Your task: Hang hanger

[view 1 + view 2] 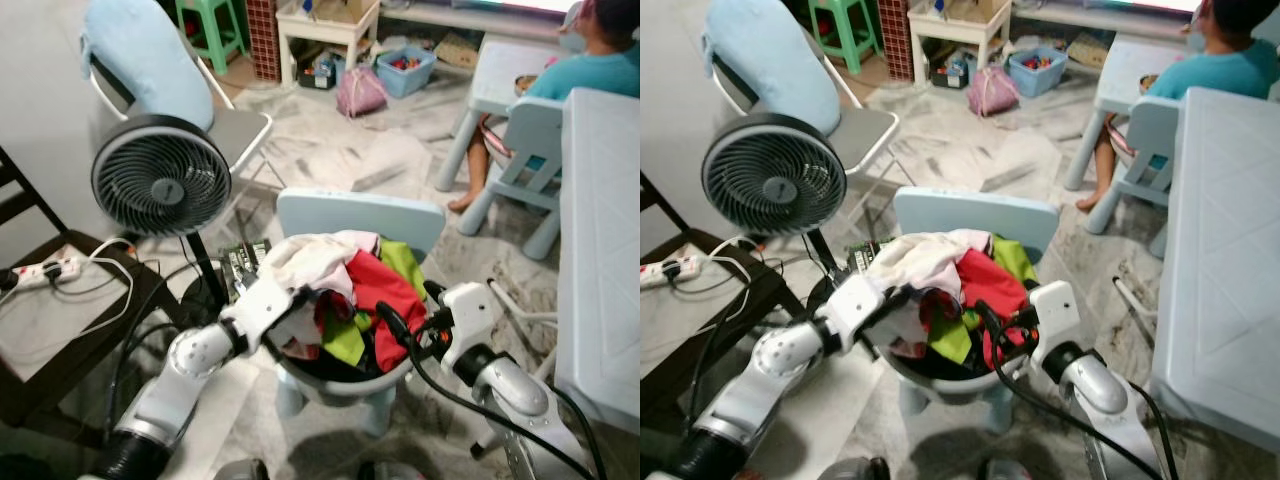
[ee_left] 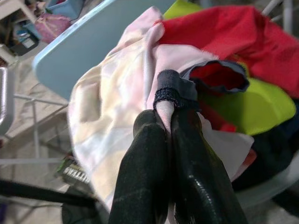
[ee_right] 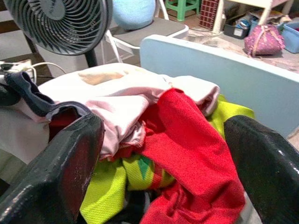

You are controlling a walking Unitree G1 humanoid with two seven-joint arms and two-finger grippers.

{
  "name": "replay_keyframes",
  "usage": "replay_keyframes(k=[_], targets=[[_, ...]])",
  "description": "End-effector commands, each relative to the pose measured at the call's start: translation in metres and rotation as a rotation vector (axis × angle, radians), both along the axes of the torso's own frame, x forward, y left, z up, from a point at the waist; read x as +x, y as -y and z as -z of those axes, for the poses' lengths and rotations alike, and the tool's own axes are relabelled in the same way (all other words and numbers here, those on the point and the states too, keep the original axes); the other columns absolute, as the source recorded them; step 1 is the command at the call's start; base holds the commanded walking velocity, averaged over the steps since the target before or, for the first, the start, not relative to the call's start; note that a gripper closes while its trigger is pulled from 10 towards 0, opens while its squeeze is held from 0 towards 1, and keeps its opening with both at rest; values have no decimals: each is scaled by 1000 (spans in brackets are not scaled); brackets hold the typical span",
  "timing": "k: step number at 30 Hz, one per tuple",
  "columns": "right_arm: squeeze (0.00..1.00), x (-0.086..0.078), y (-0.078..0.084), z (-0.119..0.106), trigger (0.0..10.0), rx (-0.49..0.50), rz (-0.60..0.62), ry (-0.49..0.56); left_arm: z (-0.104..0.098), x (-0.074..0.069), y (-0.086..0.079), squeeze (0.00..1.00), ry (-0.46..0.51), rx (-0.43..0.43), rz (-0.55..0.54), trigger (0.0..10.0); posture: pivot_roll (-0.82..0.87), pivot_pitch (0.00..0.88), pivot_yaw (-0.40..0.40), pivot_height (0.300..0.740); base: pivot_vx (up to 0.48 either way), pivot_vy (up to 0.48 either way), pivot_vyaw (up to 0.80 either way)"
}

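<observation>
Left gripper pressed together, pinching a fold of the pale pink garment just under its dark ribbed hem. Right gripper spread wide, hovering just over the red garment, touching nothing.

Clothes heaped in a grey basket on the seat of a small light-blue chair, fan beside on the left. Lime-green cloth underneath the red.

No hanger discernible anywhere; possibly buried in the heap, cannot tell.

Handling guess: cloth light, limp, zero stiffness, likely to drag neighbours up when lifted. Hem is a decent hold, thicker, less slip. A hanger, if present, probably rigid and light; better taken at the neck below the hook, though apt to snag in the fabric.
</observation>
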State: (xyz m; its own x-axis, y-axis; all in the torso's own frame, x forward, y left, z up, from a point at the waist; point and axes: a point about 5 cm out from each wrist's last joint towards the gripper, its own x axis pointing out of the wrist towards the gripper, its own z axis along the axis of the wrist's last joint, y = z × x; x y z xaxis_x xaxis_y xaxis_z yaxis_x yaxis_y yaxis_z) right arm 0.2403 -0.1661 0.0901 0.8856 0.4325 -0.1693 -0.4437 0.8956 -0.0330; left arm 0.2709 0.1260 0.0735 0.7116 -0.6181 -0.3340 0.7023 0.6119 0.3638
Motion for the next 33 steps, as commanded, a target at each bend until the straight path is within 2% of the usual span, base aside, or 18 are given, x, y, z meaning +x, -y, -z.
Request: replay_keyframes(k=[1,2,3,4,6,9,11,13,17,23,26,29,31,33], targets=[[0,2,-1,-2,10000,0,-4,10,-1,-2,1,0,0,26,20,0,-54,81,25,740,0,0,0],[0,3,-2,-2,10000,1,-9,11,4,-2,-4,0,-17,65,1,2275,-54,81,24,740,0,0,0],[0,4,-2,-2,10000,0,-13,13,6,-2,-6,800,-30,80,-20,10000,-55,78,21,740,0,0,0],[0,4,-2,-2,10000,0,-13,13,6,-1,-5,1000,-34,74,-30,10000,-55,78,19,740,0,0,0],[0,4,-1,-2,10000,0,-14,13,6,-1,-5,1000,-39,72,-36,10000,-55,78,19,740,0,0,0],[0,5,1,-4,10000,-8,-14,18,7,0,-2,1000,-20,115,-22,10000,-55,78,19,740,0,0,0],[0,7,3,-4,10000,-10,-6,21,3,-5,5,1000,40,144,58,10000,-63,73,20,740,0,0,0],[0,6,2,-3,10000,-10,-5,19,3,-9,7,1000,52,142,95,10000,-58,75,23,740,0,0,0],[0,5,-1,-2,10000,-6,-7,15,6,-15,4,1000,53,192,128,10000,-56,81,27,740,0,0,0],[0,3,-1,0,10000,-3,-8,11,1,-24,8,1000,37,136,59,10000,-47,85,29,740,0,0,0],[0,3,-1,-1,10000,-1,-7,10,-2,-28,7,1000,50,100,-11,10000,-42,89,30,740,0,0,0],[0,5,-1,1,10000,-1,-6,8,-1,-32,-2,1000,66,87,-129,10000,-42,89,30,740,0,0,0],[0,6,-2,2,10000,0,-8,6,6,-36,-8,1000,13,90,-172,10000,-42,89,30,740,0,0,0],[0,6,-4,2,10000,0,-14,4,19,-43,-15,1000,-102,111,-195,10000,-42,89,30,740,0,0,0]])
